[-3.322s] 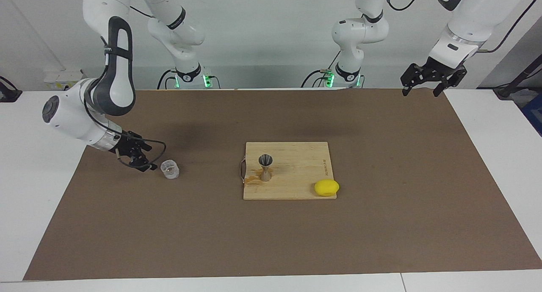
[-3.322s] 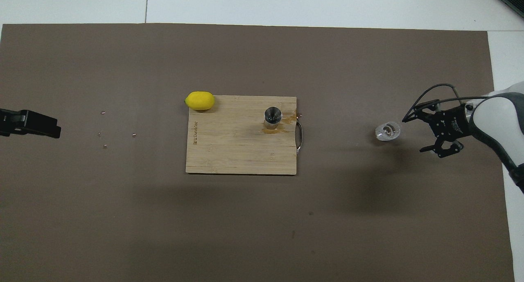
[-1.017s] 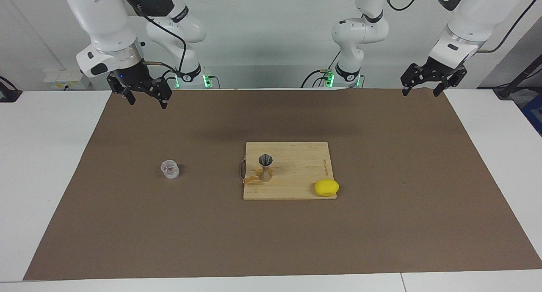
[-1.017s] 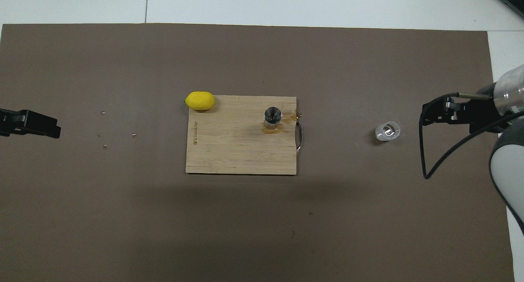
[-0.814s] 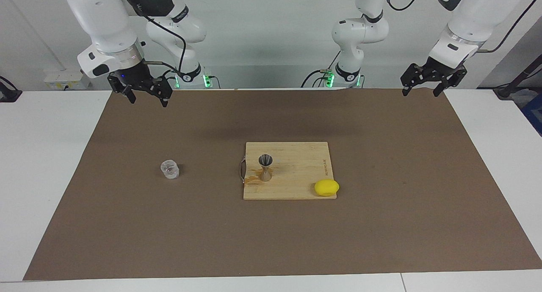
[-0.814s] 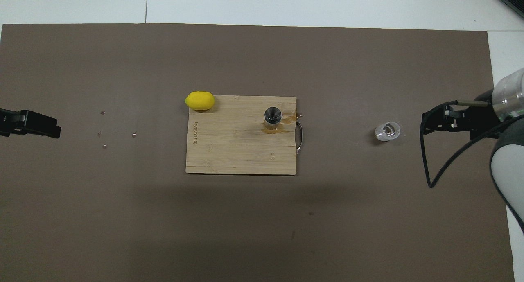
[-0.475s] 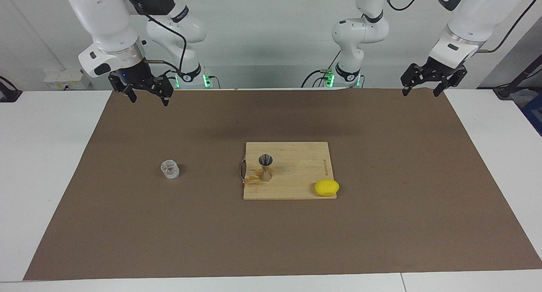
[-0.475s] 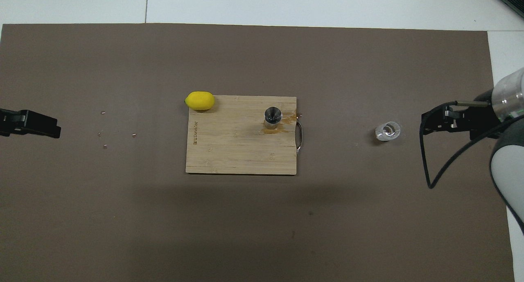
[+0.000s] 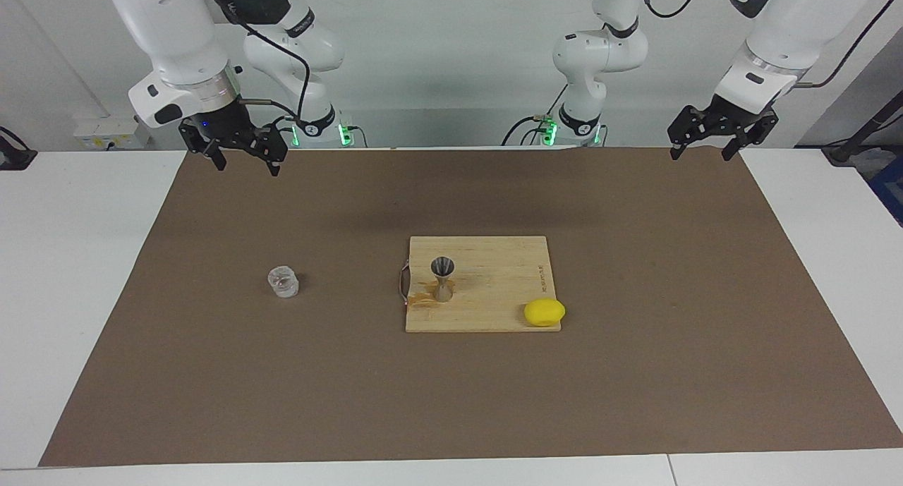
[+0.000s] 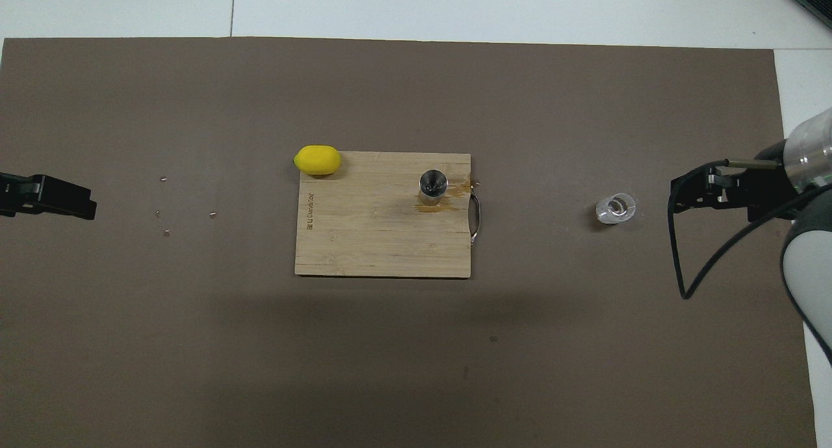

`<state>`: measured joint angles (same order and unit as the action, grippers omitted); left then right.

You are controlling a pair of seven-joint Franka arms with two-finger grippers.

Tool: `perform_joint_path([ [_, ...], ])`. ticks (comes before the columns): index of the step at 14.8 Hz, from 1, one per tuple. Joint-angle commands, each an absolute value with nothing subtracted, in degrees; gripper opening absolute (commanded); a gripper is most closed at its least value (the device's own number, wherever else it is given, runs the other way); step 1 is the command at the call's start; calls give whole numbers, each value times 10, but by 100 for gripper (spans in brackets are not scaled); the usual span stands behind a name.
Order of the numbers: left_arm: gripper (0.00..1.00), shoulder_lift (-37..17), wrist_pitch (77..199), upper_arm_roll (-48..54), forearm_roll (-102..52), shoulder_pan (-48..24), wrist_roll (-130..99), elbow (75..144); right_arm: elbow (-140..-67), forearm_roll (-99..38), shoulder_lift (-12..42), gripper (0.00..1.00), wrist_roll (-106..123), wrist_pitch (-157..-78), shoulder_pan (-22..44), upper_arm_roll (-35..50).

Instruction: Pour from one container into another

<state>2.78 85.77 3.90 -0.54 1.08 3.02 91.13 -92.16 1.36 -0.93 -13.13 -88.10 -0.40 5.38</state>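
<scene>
Right pincer (image 9: 243, 163) open, raised over counter's robot-side edge; left pincer (image 9: 700, 149) open, waiting. Glass cup (image 9: 283, 282) upright on mat, jigger (image 9: 442, 278) on board (image 9: 494, 260). Grip cup square, tilt slowly over jigger.

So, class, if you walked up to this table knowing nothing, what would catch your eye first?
Probably the yellow lemon on a corner of the wooden cutting board at mid-table. A silvery jigger stands upright on that board by an amber spill, and a clear glass cup sits alone on the brown mat toward the right arm's end.
</scene>
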Motion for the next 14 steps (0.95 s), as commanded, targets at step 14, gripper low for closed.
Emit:
perform_joint_path([
  [14, 100, 35, 871, 33, -10, 10, 68, 918, -903, 11, -7, 100, -117, -860, 33, 15],
])
